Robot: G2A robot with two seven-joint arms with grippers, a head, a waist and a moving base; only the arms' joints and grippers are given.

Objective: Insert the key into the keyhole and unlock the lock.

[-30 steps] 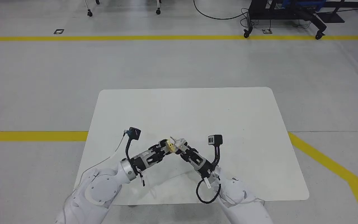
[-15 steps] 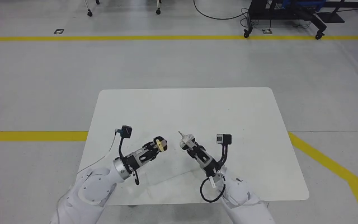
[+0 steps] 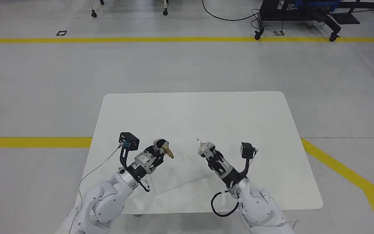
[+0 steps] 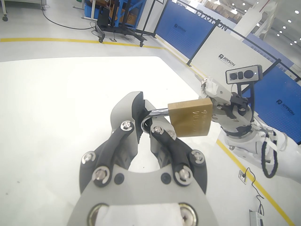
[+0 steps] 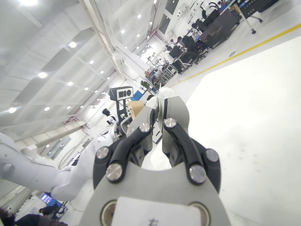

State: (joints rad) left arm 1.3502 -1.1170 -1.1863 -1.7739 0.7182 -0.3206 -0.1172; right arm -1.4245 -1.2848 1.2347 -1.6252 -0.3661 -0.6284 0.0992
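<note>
Left gripper [image 4: 146,116] clamps padlock [image 4: 191,118] by shackle [image 4: 159,112]; right gripper [image 5: 161,109] pinches what looks like the key [image 5: 165,92]. Held apart, pre-insertion: next needs key tip lined up with keyhole.

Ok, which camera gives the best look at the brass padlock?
The left wrist view: the brass padlock is close and whole, its silver shackle pinched in the left gripper's jaws. The top view shows it as a small yellow speck; the right wrist view shows a tan sliver past the right gripper.
</note>
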